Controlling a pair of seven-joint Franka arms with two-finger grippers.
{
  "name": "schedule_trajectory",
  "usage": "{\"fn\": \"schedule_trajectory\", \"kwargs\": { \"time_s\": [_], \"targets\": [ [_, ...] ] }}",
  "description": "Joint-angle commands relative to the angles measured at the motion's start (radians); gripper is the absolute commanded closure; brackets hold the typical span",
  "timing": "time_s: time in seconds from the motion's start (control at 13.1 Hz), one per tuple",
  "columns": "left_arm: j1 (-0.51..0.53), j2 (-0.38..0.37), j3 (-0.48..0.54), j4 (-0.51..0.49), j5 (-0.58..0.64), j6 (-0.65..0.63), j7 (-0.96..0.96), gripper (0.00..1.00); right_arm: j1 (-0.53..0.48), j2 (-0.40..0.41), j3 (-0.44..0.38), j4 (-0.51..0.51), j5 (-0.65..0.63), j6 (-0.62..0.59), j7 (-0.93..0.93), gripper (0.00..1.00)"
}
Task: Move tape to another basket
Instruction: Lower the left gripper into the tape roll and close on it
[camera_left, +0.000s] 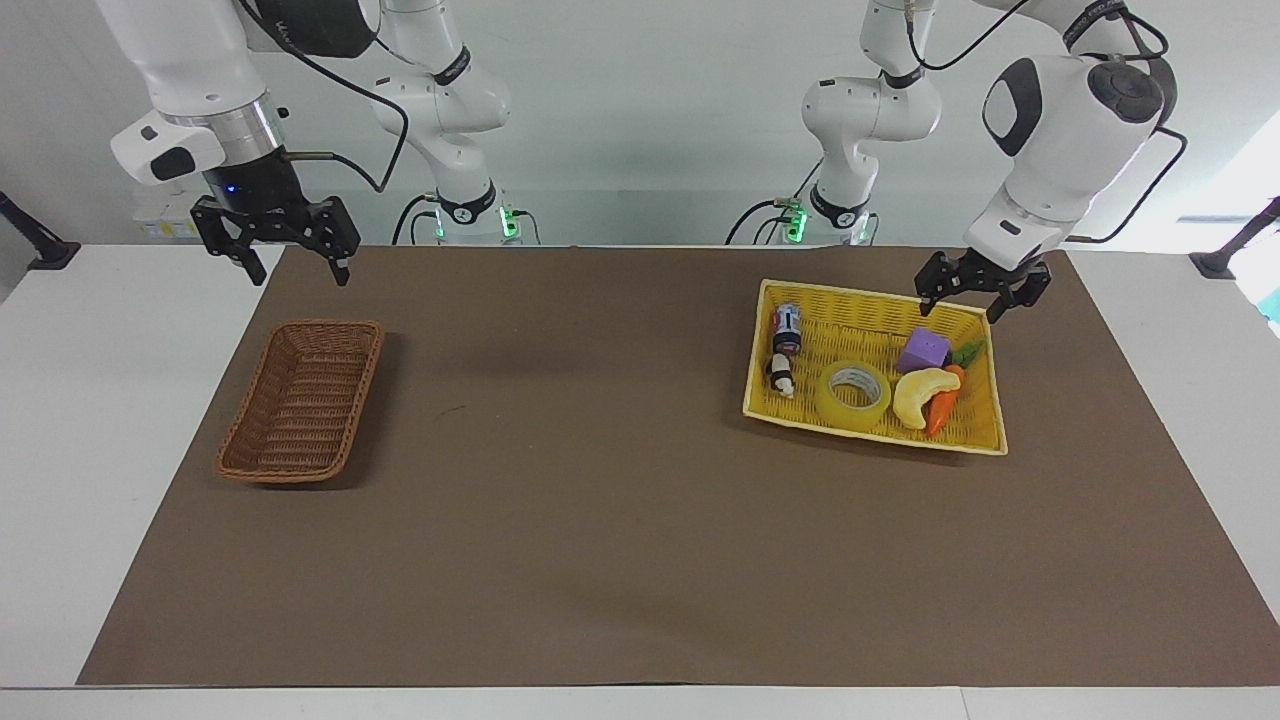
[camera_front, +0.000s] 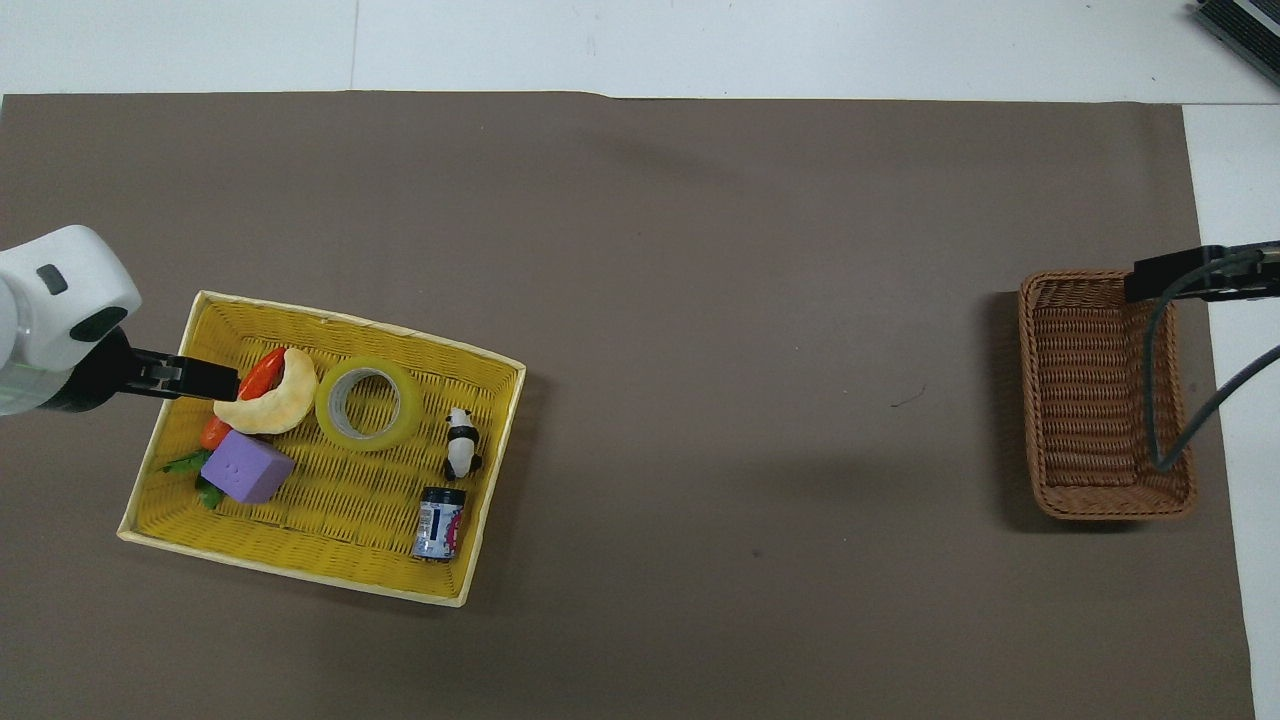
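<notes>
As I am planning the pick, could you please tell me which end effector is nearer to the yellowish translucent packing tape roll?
Left. The left end effector hangs over the yellow woven basket holding the tape roll; the right end effector waits at the other end of the table.

The scene is lit brightly and evenly from above, with soft, diffuse light. A faint shadow is cast on the brown mat beside the wicker basket, and a thin dark one is seen along the yellow basket edge. A blown-out patch of daylight is seen at one edge of the facing view. Both views are sharp, and no motion blur is seen. The white worktop is rendered slightly bluish.
</notes>
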Motion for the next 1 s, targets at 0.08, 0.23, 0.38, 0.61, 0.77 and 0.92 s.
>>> {"fn": "schedule_trajectory", "kwargs": {
  "time_s": [0.08,0.23,0.38,0.61,0.77,0.92],
  "targets": [
    [-0.037,0.025,0.009,-0.044,-0.031,0.071,-0.087,0.0,-0.012,-0.007,0.01,-0.006,-0.005,-0.01,0.006,0.0],
    [-0.042,0.065,0.008,-0.063,-0.033,0.118,-0.101,0.0,-0.012,-0.007,0.01,-0.006,-0.005,-0.01,0.006,0.0],
    [-0.043,0.095,0.008,-0.108,-0.06,0.192,-0.101,0.0,-0.012,-0.007,0.008,-0.006,-0.005,-0.01,0.006,0.0],
    [-0.065,0.135,0.008,-0.139,-0.079,0.246,-0.11,0.0,-0.012,-0.007,0.01,-0.006,-0.005,-0.01,0.006,0.0],
    [-0.066,0.139,0.009,-0.183,-0.079,0.3,-0.12,0.0,-0.012,-0.007,0.01,-0.006,-0.005,-0.01,0.006,0.0],
    [-0.079,0.148,0.008,-0.208,-0.079,0.314,-0.122,0.0,-0.012,-0.007,0.008,-0.006,-0.005,-0.01,0.006,0.0]
  ]
}}
